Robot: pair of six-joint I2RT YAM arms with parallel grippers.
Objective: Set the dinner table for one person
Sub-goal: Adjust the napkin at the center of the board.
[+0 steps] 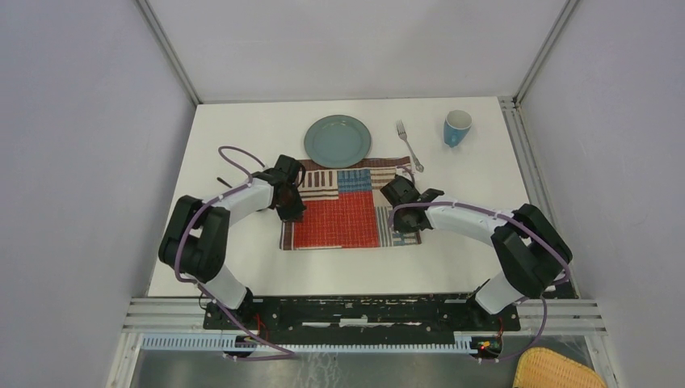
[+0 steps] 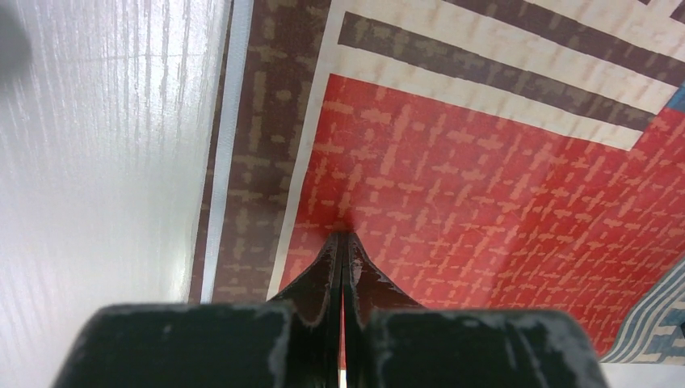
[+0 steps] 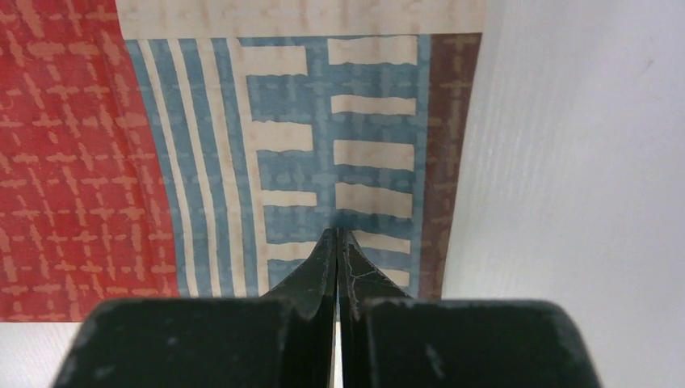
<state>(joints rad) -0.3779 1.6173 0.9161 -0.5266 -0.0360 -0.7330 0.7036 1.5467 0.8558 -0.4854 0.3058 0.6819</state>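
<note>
The striped patchwork placemat (image 1: 347, 212) lies in the middle of the white dinner table (image 1: 242, 145). My left gripper (image 1: 294, 217) stands on the mat's left side. In the left wrist view its tips (image 2: 347, 236) are shut, with the red cloth (image 2: 485, 210) flat beneath them. My right gripper (image 1: 401, 207) is at the mat's right side. It is shut, and its tips (image 3: 336, 231) touch the blue striped patch (image 3: 291, 129) close to the brown border. Whether cloth is pinched there does not show.
Behind the mat sit a grey-green plate (image 1: 337, 140), a fork (image 1: 409, 145) and a blue cup (image 1: 456, 128) standing toward the back right. Metal rails (image 1: 517, 137) edge the table. A yellow wicker basket (image 1: 557, 370) sits below the near right corner.
</note>
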